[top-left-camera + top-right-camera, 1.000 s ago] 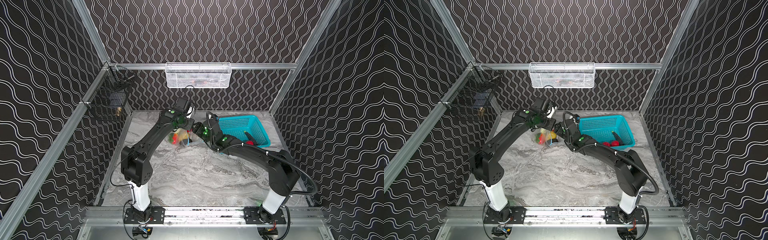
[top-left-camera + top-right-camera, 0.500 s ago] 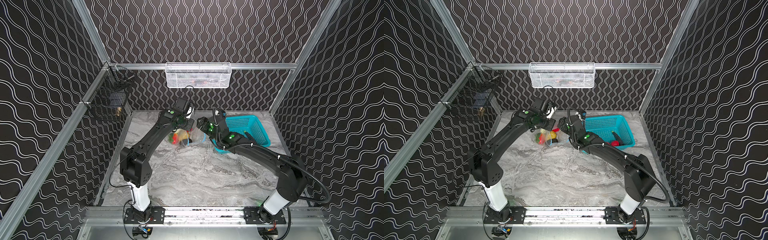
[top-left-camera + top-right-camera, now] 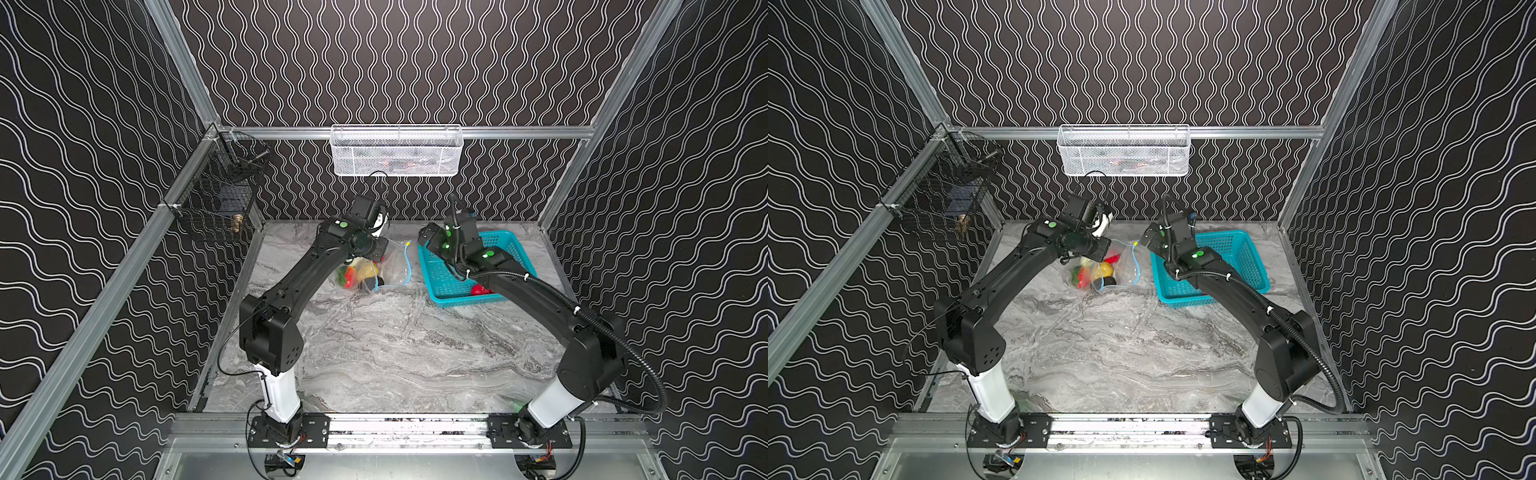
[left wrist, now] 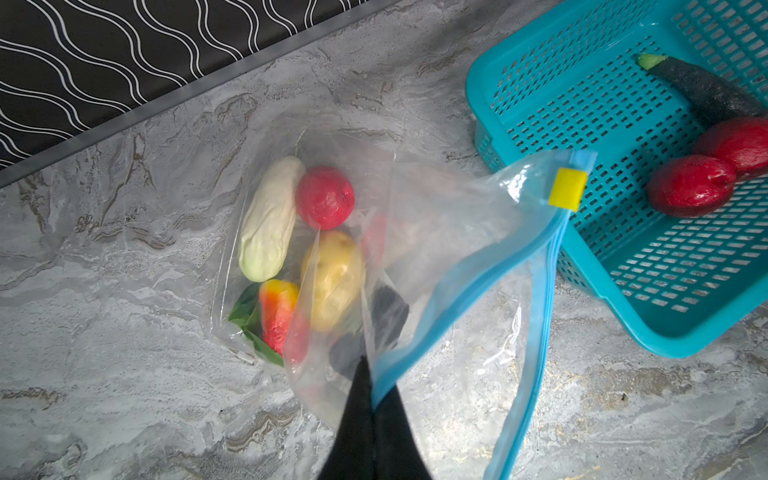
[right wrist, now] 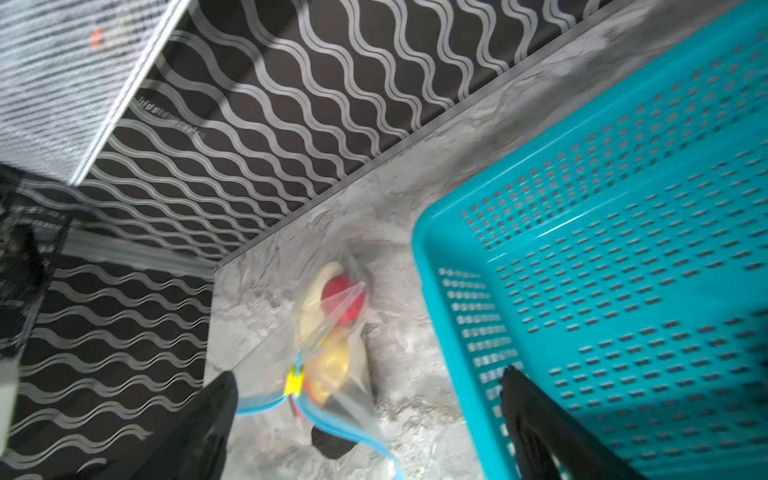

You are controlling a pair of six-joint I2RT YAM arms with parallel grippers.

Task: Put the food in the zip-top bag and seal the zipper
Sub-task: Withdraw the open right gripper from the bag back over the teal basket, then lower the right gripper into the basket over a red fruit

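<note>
I am judging the job a little past halfway. The clear bag [image 3: 390, 272] is lying on the worktop [image 3: 395, 353] toward the back, with the teal basket [image 3: 434, 274] at its 3 o'clock. The left jaws are pinching shut on the bag's rim, right on the blue zipper [image 4: 539, 332], and are holding the mouth up so it is gaping toward the basket. The right jaws are standing wide apart with nothing between them, hanging over the basket's 10 o'clock corner.

Inside the bag I am counting five pieces for certain:
- one white long vegetable [image 4: 270, 220]
- one red round fruit [image 4: 325, 197]
- one yellow potato [image 4: 332, 278]
- one orange-red pepper [image 4: 276, 316] with green leaves
- one dark piece [image 4: 386, 311]

A second dark lump may be lying close to the left jaws, but I cannot tell.

Three pieces are waiting in the basket: two red round fruits [image 4: 690, 191] and one dark eggplant [image 4: 706, 87].

One yellow slider [image 4: 567, 189] is sitting at the far end of the zipper, which is lying unzipped. By my reckoning, three transfers and the sealing pass are remaining.
</note>
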